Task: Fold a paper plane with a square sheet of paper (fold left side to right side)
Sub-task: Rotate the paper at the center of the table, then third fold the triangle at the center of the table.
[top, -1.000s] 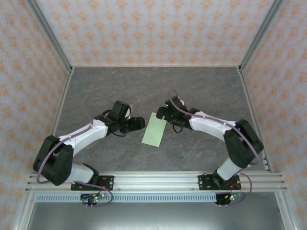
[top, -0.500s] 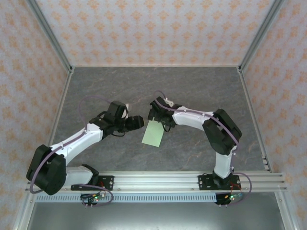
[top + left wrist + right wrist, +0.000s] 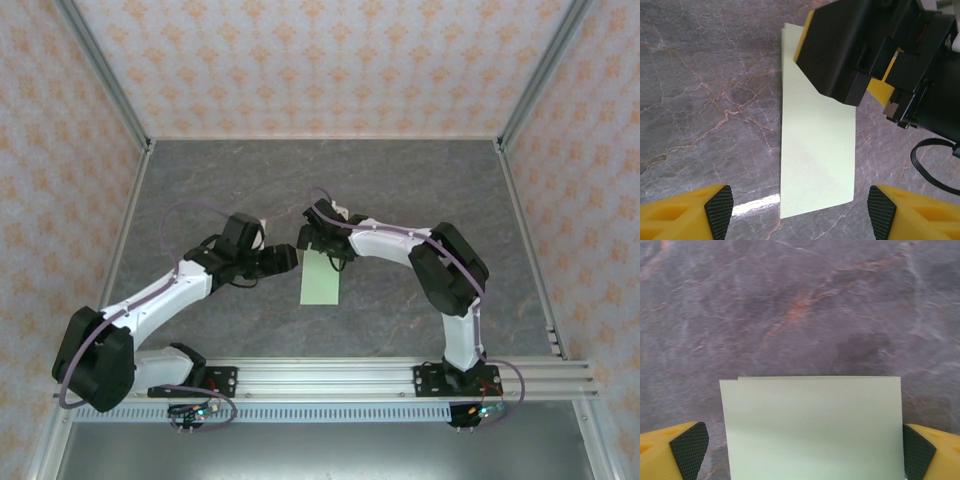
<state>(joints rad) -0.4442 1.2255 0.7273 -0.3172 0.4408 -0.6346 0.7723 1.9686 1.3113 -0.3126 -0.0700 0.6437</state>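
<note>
The square sheet of paper lies flat on the marble table, folded in half into a pale-green rectangle with two edges nearly matched. My right gripper hangs open over its far end, and the sheet spans almost the whole gap between the black pads. My left gripper stands open just left of the sheet. In the left wrist view the sheet runs away from my left gripper, untouched by it, with the right gripper covering the far end.
The grey marble table is walled by patterned panels with metal posts. An aluminium rail at the near edge carries both arm bases. The right arm's elbow is folded up right of the sheet.
The right arm has swung left and folded, bringing its gripper over the sheet's far end and opening a little wider. The sheet now lies straighter. The left gripper has barely moved.
</note>
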